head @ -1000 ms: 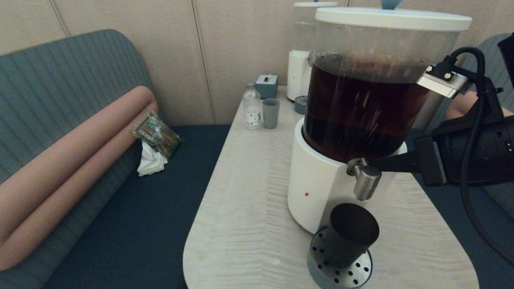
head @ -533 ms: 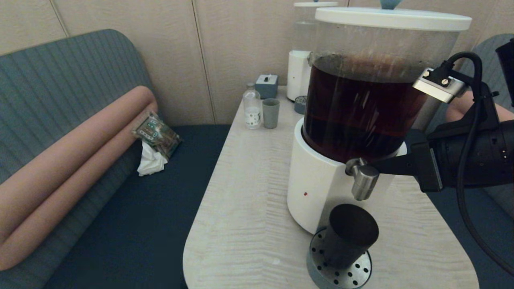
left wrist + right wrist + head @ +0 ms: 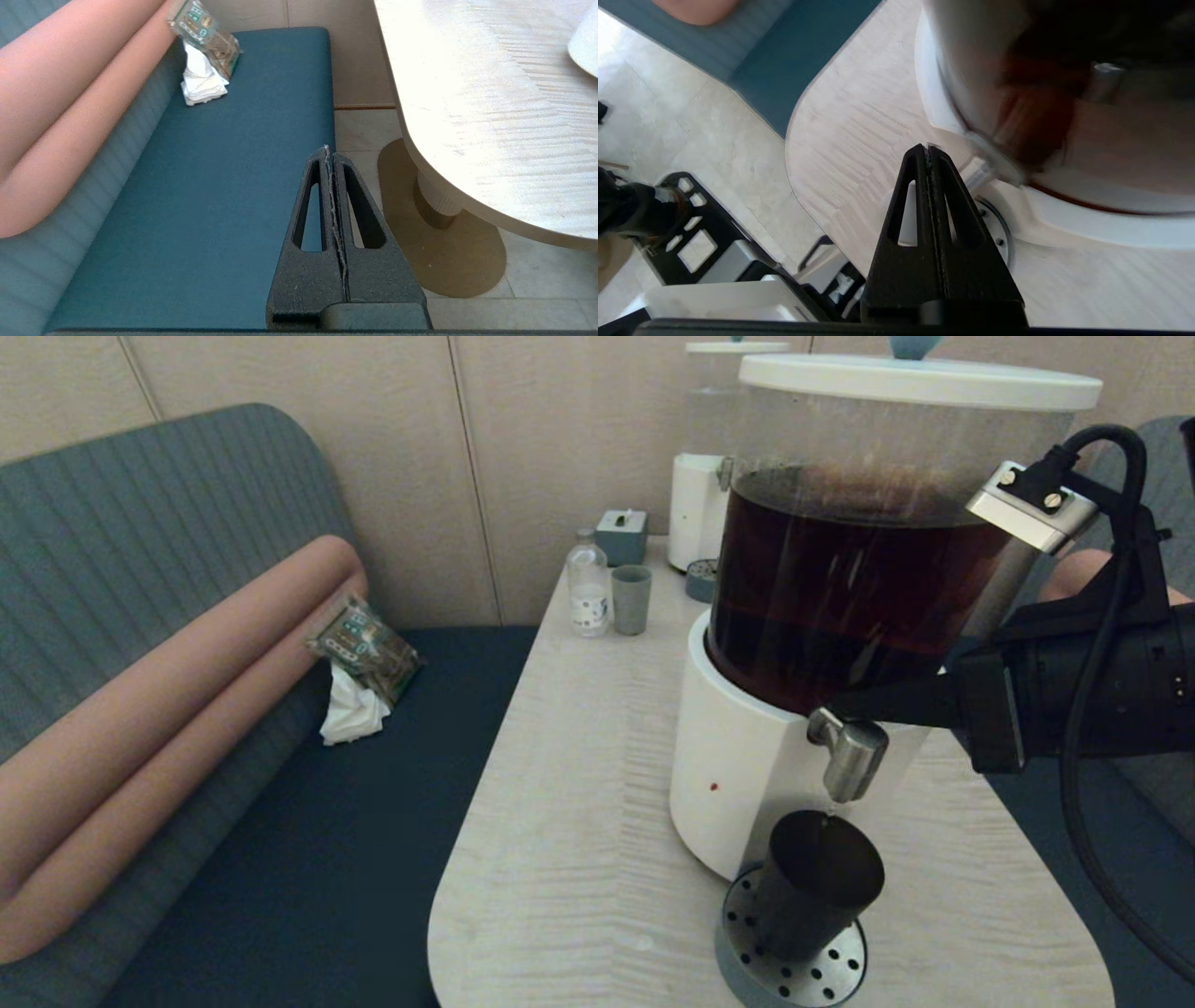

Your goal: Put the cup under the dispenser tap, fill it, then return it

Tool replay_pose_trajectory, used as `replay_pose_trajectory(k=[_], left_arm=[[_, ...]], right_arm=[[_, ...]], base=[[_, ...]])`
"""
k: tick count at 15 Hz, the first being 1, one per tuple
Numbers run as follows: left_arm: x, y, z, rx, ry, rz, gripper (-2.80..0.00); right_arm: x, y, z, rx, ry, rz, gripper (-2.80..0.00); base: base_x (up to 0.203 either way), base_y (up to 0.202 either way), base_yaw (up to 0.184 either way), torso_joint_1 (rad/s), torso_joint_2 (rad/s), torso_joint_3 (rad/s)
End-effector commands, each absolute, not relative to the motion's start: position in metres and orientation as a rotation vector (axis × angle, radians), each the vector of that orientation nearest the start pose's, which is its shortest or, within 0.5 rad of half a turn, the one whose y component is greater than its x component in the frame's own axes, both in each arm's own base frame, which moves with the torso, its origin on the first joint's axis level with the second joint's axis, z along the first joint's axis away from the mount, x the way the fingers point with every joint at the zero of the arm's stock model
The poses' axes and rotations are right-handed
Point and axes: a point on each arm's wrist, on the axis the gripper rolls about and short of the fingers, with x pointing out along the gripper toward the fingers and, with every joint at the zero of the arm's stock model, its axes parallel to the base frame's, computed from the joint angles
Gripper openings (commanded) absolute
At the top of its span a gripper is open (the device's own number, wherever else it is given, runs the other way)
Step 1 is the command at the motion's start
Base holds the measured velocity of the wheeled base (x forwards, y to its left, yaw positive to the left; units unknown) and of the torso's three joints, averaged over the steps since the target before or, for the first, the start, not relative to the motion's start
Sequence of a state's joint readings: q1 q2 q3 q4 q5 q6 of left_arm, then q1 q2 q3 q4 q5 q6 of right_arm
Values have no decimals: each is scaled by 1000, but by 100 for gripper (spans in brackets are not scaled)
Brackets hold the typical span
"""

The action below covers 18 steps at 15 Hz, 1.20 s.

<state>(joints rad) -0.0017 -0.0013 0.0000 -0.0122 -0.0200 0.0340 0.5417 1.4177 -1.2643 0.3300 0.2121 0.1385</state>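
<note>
Three views are given. From the head, the dark smoky translucent tapered cup (image 3: 819,882) is seen standing on the round perforated steel drip tray (image 3: 789,975) directly under the short brushed-steel dispenser tap (image 3: 848,752) of the large white-based dispenser of dark brown liquid (image 3: 840,588), on the pale wooden table (image 3: 569,784); the right gripper (image 3: 840,702) is laid against the top of the tap, its fingers pressed together with nothing held between them, and a thin thread of liquid seems to be falling into the cup. At the left wrist, the left gripper (image 3: 331,154) is shown closed and empty, parked beside the table above the blue bench seat (image 3: 210,186). At the right wrist, the closed tips are seen just at the tap lever. Filling is judged to be the step in hand; next, the lever must be released before overflow, then the cup grasped and carried back.
</note>
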Motion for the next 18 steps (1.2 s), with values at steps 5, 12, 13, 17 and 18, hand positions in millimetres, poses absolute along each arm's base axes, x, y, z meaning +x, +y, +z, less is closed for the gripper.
replay_pose_trajectory(k=[5, 12, 13, 17, 18], left_arm=[[-23, 0, 77, 34, -13, -21, -280], [-23, 0, 77, 34, -13, -21, -280], [-23, 0, 77, 34, -13, -21, -280], [-23, 0, 77, 34, -13, -21, -280], [-23, 0, 77, 34, -13, -21, -280]], right_arm=[[189, 117, 306, 65, 464, 706, -280], [156, 90, 325, 91, 340, 673, -280], [150, 85, 325, 90, 332, 657, -280], [128, 64, 319, 98, 317, 585, -280], [120, 57, 318, 100, 301, 557, -280]], base=[[0, 0, 0, 0, 0, 0], [0, 0, 0, 0, 0, 0], [0, 0, 0, 0, 0, 0], [0, 0, 0, 0, 0, 0], [0, 0, 0, 0, 0, 0]])
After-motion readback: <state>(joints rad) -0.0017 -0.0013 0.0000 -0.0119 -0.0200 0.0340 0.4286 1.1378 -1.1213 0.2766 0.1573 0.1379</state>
